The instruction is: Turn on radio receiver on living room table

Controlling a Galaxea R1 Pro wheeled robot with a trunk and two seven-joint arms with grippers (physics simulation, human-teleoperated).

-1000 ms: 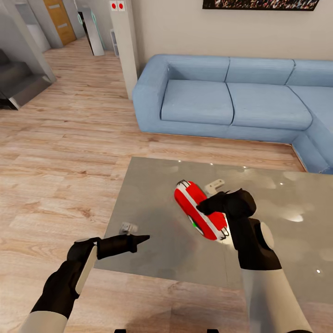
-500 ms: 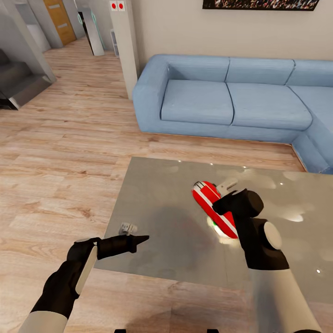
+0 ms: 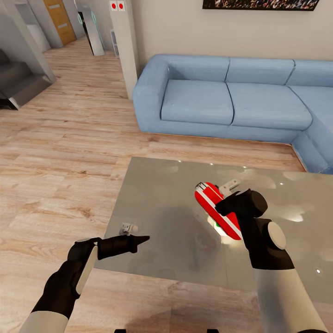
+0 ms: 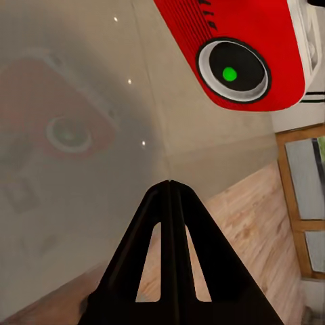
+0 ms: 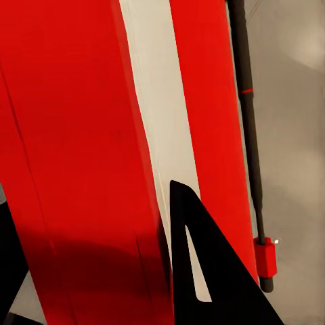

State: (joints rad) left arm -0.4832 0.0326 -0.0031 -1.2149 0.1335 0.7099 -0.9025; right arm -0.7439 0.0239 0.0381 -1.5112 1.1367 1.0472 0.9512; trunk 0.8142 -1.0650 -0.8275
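The bright-red radio receiver point(image 3: 213, 206) with its white band hangs tilted just over the glossy grey table point(image 3: 157, 203), right of the middle. My right gripper point(image 3: 224, 206) is shut on its body; a dark finger point(image 5: 193, 271) presses the red shell point(image 5: 74, 122) next to the thin antenna point(image 5: 246, 128). In the left wrist view the radio's round dark dial point(image 4: 233, 70) shows a green dot, and the tabletop point(image 4: 81, 81) mirrors it. My left gripper point(image 3: 144, 238) is shut and empty, at the table's near left edge, pointing toward the radio.
A light-blue sofa point(image 3: 231, 97) runs behind the table and wraps around at the right. Wood plank floor point(image 3: 60, 152) lies open to the left. A small white object point(image 3: 128, 227) sits on the table beside my left gripper. A white pillar point(image 3: 125, 46) stands at the back left.
My right gripper has carried the radio to the right and slightly away over the table, most of it in the first half second. The left arm has not moved.
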